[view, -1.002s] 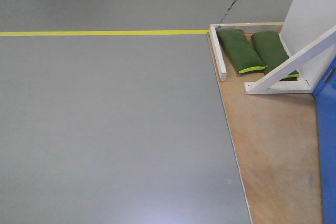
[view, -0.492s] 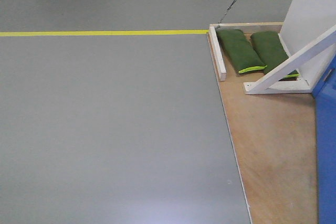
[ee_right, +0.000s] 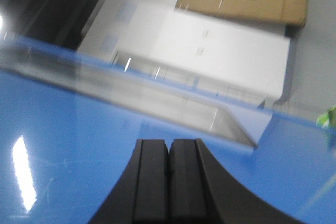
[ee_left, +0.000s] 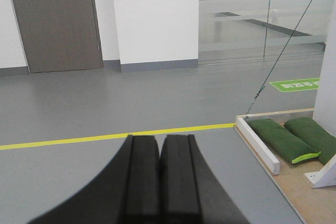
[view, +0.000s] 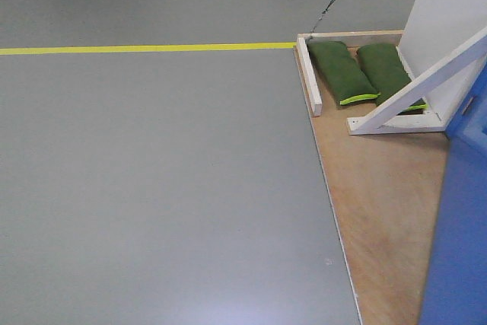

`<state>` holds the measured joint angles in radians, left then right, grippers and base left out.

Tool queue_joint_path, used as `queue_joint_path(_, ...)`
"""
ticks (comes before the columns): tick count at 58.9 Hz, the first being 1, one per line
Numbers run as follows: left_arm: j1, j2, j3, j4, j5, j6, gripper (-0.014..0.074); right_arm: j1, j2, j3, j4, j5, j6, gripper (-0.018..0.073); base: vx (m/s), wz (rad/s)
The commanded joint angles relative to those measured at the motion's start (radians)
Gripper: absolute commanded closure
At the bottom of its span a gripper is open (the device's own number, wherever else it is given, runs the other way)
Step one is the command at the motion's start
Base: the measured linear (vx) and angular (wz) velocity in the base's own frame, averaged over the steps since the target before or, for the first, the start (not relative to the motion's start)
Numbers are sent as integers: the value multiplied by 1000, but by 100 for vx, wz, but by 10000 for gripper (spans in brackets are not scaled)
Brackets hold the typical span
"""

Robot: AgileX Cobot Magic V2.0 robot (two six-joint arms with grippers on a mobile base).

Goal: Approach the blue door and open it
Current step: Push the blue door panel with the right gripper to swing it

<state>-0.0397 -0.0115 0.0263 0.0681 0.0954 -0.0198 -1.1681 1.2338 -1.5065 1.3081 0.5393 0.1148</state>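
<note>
We are facing the blue door [view: 463,256] along the plywood base's [view: 380,188] right edge, with left gripper [ee_left: 159,141] and right gripper [ee_right: 169,145] both clenched empty. Green sandbags [view: 342,72] and a white brace [view: 417,87] are sitting at its far edge.

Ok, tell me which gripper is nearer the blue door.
Right. The right gripper faces the blue door, whose glossy panel fills its wrist view. The left gripper faces grey floor and green sandbags, no blue panel there.

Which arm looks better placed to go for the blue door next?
Probably the right. The right gripper, shut, faces the blue door close up; the left gripper, also shut, faces open grey floor.
</note>
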Motion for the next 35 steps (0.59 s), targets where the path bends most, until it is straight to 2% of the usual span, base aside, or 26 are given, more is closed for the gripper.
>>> queue_joint_path(1, 1, -14, -27, -2, -84, -7, 524, 98, -64, -46, 131, 236, 19, 561, 0, -2)
queue_joint_path(12, 1, -14, -27, -2, -84, -7, 524, 209, -111, -46, 132, 271, 19, 561, 0, 0)
queue_joint_path(19, 1, -14, -27, -2, -84, -7, 524, 305, -114, -46, 131, 269, 19, 561, 0, 0)
queue_joint_path(28, 1, -14, -27, -2, -84, -7, 524, 438, -79, -46, 128, 264, 19, 561, 0, 0)
queue_joint_path(35, 1, -14, -27, -2, -84, -7, 524, 504, -48, -46, 118, 242, 19, 561, 0, 0)
